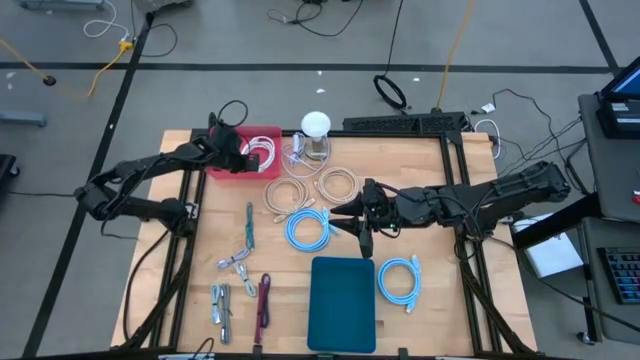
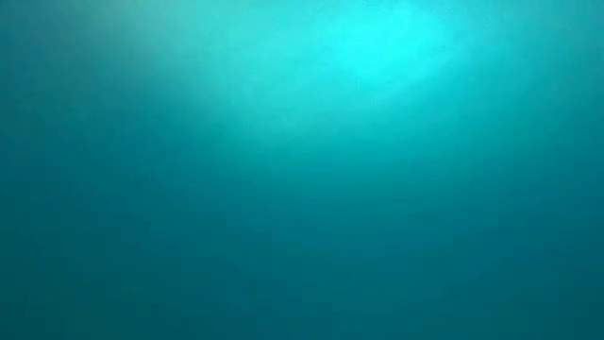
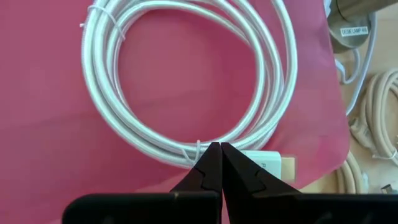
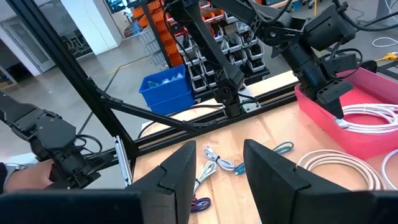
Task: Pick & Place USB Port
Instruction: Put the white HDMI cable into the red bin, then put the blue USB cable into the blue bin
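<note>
Fingers of my left gripper point(image 3: 220, 163) are pressed together, tip against tip, with nothing between them. The tips hang just over the white cable point(image 3: 186, 74) that lies coiled in the red tray point(image 1: 222, 165), close to its white plug end point(image 3: 267, 163), which rests at the tray's edge. I cannot tell if the tips touch the coil or only hover above it.

I judge that this cable is already placed, and that the step in hand is the release and leaving of the tray. The next move calls for opening the fingers of my left gripper.

My right gripper point(image 1: 352, 222) has its fingers point(image 4: 177, 171) apart, with an open gap and nothing held. It waits well away from the tray, toward the middle of the table point(image 1: 450, 310), just beside the blue cable coil point(image 1: 307, 228). The beige coils point(image 1: 310, 188) lie between it and the tray. If another cable must go in, this hand is near enough to descend on one, but it needs to turn the open fingers down over a strand first.

The low camera shows only a plain teal blur, so it tells me nothing.
</note>
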`<action>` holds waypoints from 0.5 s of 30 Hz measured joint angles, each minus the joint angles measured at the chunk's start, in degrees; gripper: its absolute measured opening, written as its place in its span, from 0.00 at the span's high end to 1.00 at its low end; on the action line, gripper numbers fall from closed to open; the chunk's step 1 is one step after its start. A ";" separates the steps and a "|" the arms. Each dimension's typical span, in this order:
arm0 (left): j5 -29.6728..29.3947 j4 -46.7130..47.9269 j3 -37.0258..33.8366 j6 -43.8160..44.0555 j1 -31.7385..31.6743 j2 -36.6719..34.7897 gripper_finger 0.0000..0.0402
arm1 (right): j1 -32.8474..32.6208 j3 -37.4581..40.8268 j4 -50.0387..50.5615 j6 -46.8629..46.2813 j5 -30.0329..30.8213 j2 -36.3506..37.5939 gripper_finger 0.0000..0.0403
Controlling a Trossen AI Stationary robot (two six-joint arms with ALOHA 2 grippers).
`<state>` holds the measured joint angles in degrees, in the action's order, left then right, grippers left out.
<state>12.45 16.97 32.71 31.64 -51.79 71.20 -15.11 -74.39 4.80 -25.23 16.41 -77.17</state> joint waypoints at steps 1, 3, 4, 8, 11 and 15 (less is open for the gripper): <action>0.00 0.02 0.00 -0.06 0.00 0.00 1.00 | 0.00 0.00 0.02 0.00 0.00 0.00 0.68; 0.00 -0.03 -0.01 -0.17 0.00 0.00 1.00 | 0.00 0.00 0.12 0.00 0.00 0.00 0.68; 0.00 -0.24 -0.03 -0.22 0.00 0.00 1.00 | 0.00 0.00 0.13 0.00 0.00 0.00 0.68; -0.50 -0.02 1.66 -1.77 -0.26 -1.81 1.00 | 0.00 0.00 0.13 -0.02 0.00 0.00 0.68; -0.43 -0.63 5.73 -2.85 -0.73 -4.72 1.00 | 0.00 0.00 0.11 -0.02 0.00 0.00 0.68; 2.36 1.03 12.65 -3.08 -1.11 -9.19 1.00 | 0.00 0.00 0.01 -0.02 0.00 0.00 0.68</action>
<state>14.80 18.00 45.36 28.56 -52.90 62.01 -15.11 -74.39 4.81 -25.26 16.40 -77.17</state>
